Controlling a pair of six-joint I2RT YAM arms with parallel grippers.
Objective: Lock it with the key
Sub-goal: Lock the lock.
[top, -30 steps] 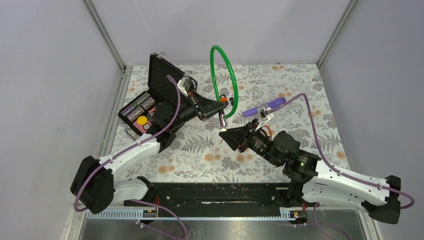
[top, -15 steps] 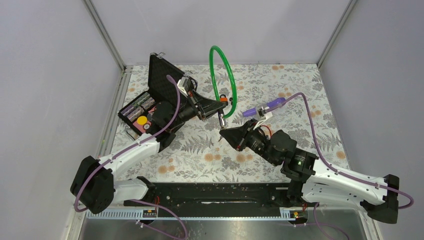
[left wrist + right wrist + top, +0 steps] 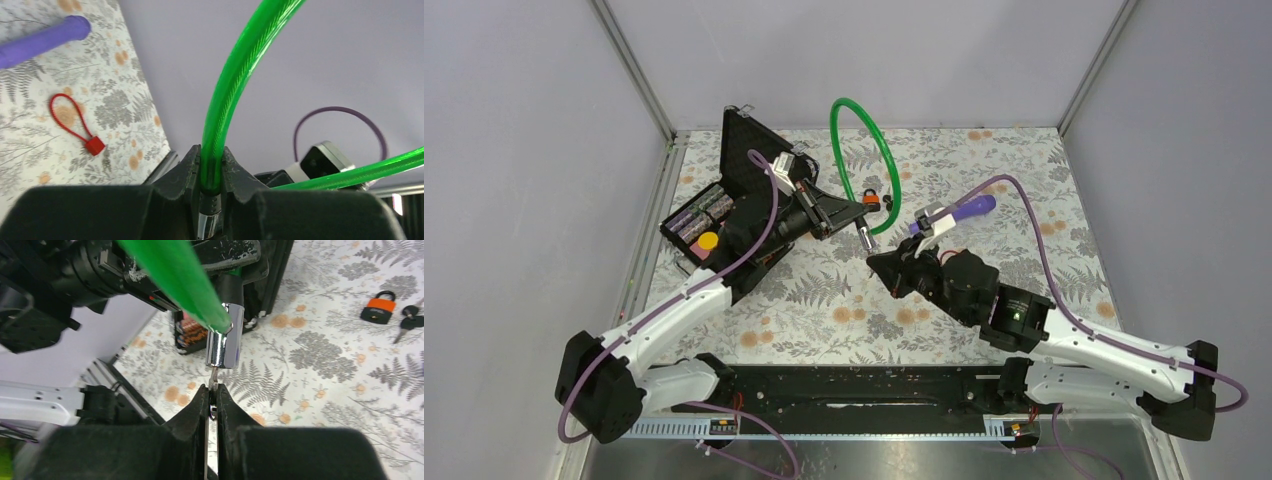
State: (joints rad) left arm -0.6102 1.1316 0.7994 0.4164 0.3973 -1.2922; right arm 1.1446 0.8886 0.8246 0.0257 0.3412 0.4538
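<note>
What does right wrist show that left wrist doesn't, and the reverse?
Right wrist only: the key pinched in the right gripper jaws with its tip at the barrel's underside, and an orange padlock lying on the table.
Left wrist only: a red loop tag and a purple handle.
Both: the chrome lock barrel, the left gripper jaws clamped on the green cable, and the fern-print tablecloth.
</note>
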